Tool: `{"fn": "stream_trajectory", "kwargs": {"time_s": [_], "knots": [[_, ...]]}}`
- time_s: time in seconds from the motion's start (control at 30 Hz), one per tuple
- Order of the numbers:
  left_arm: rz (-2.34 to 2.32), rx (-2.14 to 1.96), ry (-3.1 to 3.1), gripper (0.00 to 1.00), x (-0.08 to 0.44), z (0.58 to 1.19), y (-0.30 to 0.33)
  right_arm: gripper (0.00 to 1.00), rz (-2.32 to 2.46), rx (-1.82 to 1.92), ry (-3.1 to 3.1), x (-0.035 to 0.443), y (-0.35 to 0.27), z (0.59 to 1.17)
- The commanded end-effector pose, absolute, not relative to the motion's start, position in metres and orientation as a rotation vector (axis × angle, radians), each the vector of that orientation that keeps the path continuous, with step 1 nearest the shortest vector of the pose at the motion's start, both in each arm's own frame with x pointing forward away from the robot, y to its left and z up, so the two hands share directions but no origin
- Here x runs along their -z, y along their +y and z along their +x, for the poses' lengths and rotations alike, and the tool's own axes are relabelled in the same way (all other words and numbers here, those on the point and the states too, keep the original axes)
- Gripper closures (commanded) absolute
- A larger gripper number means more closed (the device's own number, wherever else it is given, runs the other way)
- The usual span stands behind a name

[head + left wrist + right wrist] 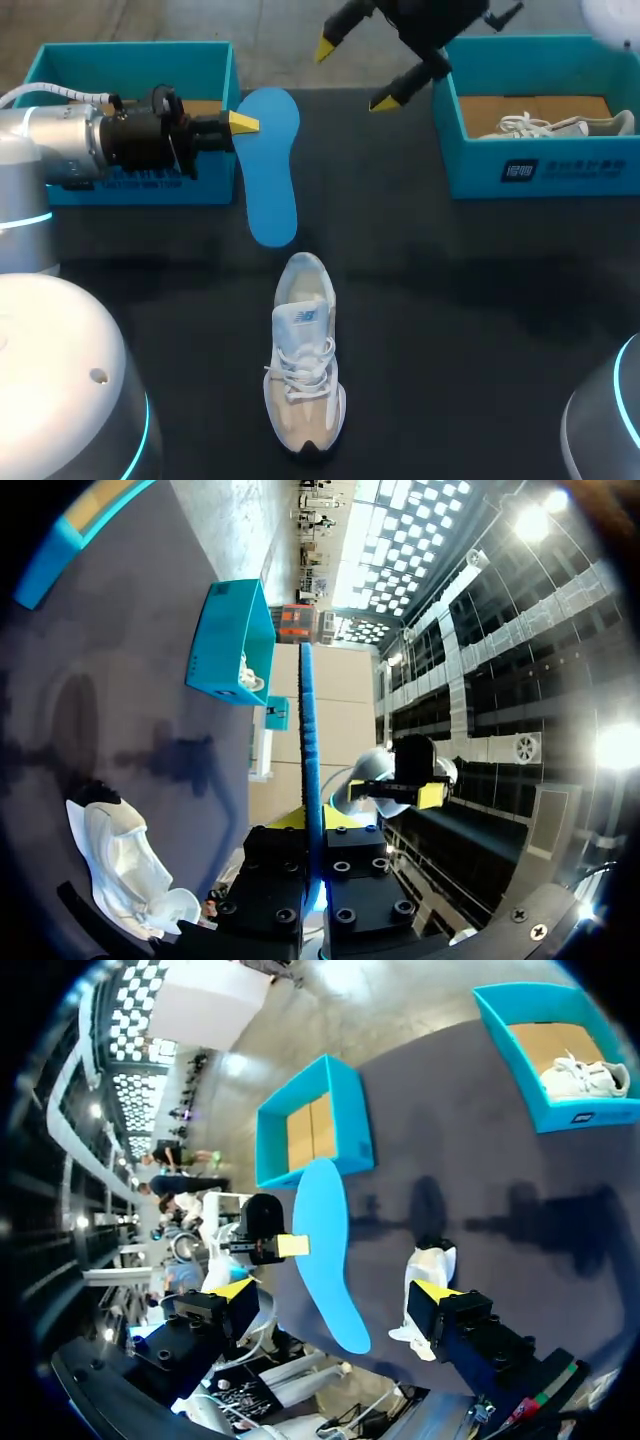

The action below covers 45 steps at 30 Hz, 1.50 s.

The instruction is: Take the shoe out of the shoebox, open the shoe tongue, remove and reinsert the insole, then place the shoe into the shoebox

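Observation:
My left gripper [243, 123] is shut on one edge of the blue insole [270, 165] and holds it above the table beside the left shoebox [135, 185]. In the left wrist view the insole [308, 720] shows edge-on, clamped between the fingers. The white and beige shoe [305, 360] lies on the table below it, toe toward the near edge. My right gripper [355, 75] hangs open over the far middle, empty. From its wrist view, the right gripper [332, 1289] looks down on the insole [325, 1240] and the shoe [432, 1262].
The right shoebox [540, 175] at the far right holds a second pale shoe [560, 125]. The left shoebox shows only its cardboard floor [312, 1128]. Dark tabletop lies open around the shoe.

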<state>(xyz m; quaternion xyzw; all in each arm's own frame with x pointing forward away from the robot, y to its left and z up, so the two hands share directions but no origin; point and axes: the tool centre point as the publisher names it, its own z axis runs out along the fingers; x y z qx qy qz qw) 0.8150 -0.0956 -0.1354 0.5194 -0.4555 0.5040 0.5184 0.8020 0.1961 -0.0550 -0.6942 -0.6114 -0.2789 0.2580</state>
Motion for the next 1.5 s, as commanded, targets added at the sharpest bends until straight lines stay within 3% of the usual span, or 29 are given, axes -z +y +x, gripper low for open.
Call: {"fn": "stream_trajectory", "kwargs": {"time_s": [0.03, 1.5], "knots": [[1.249, -1.206, -1.096, 1.0, 0.135, 0.815, -0.096, 0.0, -1.553, 1.093, -1.38, 0.065, 0.188, 0.802], [1.249, -1.206, -1.096, 1.0, 0.135, 0.815, -0.096, 0.0, -1.418, 1.24, -1.321, 0.093, 0.183, 0.801]]}}
